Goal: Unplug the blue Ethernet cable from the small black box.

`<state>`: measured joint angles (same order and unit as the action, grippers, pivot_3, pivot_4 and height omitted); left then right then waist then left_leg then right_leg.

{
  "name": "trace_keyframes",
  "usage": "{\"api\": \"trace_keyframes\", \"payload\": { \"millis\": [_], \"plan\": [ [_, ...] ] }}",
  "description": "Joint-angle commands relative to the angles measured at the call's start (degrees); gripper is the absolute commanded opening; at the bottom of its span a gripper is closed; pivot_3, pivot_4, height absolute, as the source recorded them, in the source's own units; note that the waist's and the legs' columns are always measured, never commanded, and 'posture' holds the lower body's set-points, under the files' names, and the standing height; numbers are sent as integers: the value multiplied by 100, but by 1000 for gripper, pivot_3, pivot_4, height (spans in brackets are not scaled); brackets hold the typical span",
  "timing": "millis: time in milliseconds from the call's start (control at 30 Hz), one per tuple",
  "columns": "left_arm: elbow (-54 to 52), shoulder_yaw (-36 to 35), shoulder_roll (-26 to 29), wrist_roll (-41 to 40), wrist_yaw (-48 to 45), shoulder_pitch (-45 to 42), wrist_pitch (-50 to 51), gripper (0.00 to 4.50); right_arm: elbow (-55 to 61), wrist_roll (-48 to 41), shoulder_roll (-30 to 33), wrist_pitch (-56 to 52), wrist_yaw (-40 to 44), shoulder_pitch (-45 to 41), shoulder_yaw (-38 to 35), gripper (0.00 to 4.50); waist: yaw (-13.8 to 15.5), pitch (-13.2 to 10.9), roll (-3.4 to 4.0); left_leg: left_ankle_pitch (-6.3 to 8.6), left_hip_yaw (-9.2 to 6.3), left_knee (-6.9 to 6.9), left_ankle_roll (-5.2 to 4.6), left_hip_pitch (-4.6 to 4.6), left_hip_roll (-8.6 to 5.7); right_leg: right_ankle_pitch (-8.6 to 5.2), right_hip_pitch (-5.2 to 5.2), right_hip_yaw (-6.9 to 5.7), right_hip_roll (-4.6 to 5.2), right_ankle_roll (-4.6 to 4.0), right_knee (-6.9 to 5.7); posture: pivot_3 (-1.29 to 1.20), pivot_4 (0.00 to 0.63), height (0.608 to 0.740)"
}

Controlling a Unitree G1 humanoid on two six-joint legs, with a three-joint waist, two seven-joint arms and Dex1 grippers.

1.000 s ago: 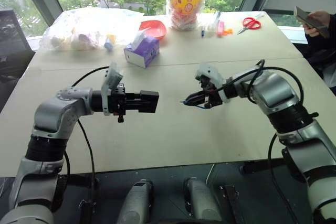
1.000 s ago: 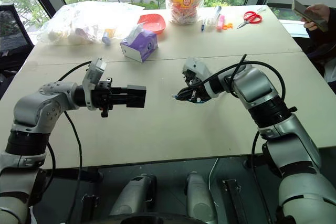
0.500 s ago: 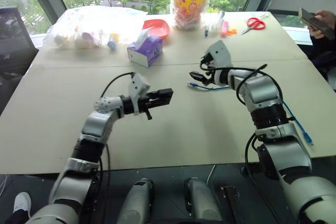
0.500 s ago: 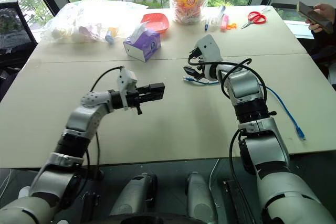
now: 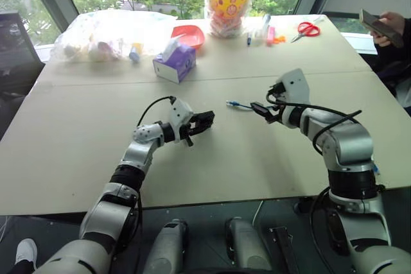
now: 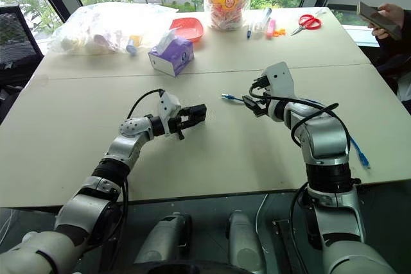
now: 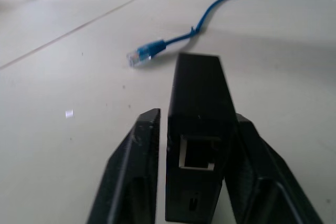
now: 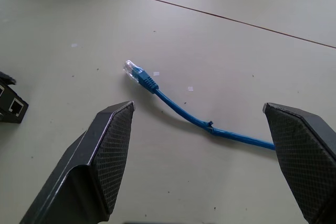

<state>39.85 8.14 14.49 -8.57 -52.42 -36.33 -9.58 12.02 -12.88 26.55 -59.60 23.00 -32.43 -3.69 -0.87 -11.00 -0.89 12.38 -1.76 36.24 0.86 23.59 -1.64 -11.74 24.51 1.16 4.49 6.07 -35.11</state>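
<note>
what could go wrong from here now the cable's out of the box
1. The left gripper has the small black box between its fingers with a gap showing on one side; if the box is raised it may fall when let go.
2. The blue Ethernet cable lies loose on the table under the open right gripper; that arm could snag and drag it on withdrawing.
</note>
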Motion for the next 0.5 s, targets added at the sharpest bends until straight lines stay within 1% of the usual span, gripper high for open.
{"api": "trace_keyframes", "payload": {
  "millis": [33,100,133,333,433,500],
  "plan": [
    [-114,-61,244,66,-182,157,-33,3275,559,-225,70,-279,30,169,-178,4072,5,1,-1,0,-2,0,0,0,2,0,-2,-1,-2,0,0,0,150,740],
    [-258,-87,356,12,-306,221,45,4221,727,-322,161,-410,115,262,-159,4072,-3,1,-1,0,-2,-2,0,-3,4,0,-1,2,-2,0,0,0,150,740],
    [-335,-100,407,-19,-361,248,98,4473,794,-365,208,-459,152,300,-147,4072,-6,1,-1,0,-2,-2,0,-3,4,0,-1,2,-2,0,0,0,150,740],
    [-1255,-300,834,-379,-657,442,898,4473,1274,-869,653,-743,655,606,-221,4072,4,1,-1,1,-6,-4,0,-5,9,-1,-1,3,-5,-1,2,0,150,740],
    [-2207,-409,1334,-725,-966,544,1849,4473,1656,-1295,1048,-827,1142,855,-334,4072,8,-3,-5,1,-9,-2,-1,4,9,-2,3,2,-4,-2,4,0,150,740],
    [-2672,-479,1543,-892,-1026,632,2259,4473,1830,-1474,1177,-834,1269,946,-384,4072,8,-3,-5,1,-11,-4,-1,5,11,-2,4,3,-4,-2,8,0,150,740]
  ]
}}
